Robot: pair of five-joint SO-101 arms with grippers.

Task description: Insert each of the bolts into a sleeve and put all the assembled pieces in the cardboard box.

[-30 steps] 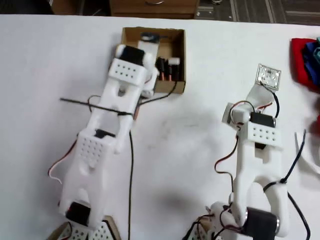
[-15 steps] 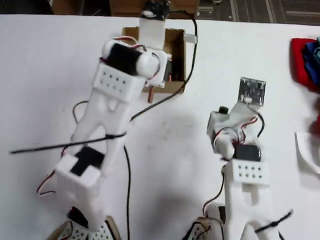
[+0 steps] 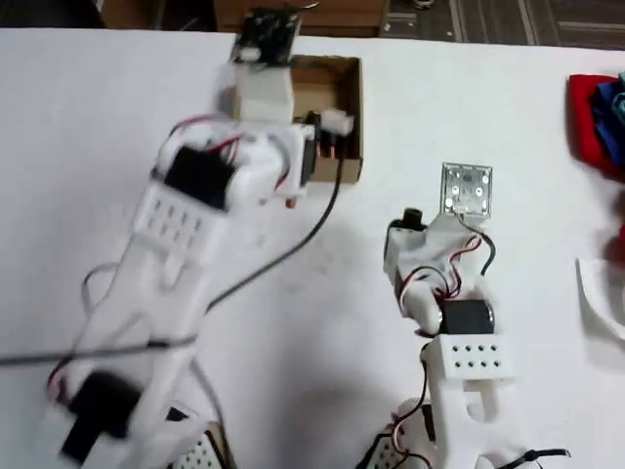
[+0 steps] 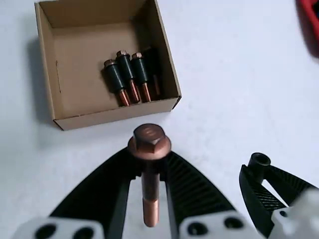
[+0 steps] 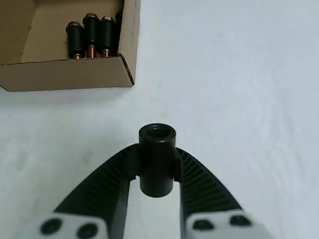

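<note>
Left gripper [image 4: 149, 162]: closed on the bolt, one finger against each side of the shank just under the head.
Bolt [image 4: 150, 179]: copper-coloured with a hex head, upright, threaded end hanging below the fingers, over the table just in front of the box.
Right gripper [image 5: 157, 152]: clamped on the sleeve, beside the left gripper and apart from it.
Sleeve [image 5: 156, 167]: black and upright with its open bore facing up, held above the table.
Table [image 5: 239, 74]: white, beneath both grippers.
Cardboard box [image 4: 115, 115]: open-topped, on the table beyond both grippers.
Assembled pieces [image 4: 130, 74]: at least three sleeved bolts lying side by side in the box, against one wall, copper ends towards the front wall.
Red cloth [image 3: 594, 117]: at the far right edge of the table, well apart from the box.
</note>
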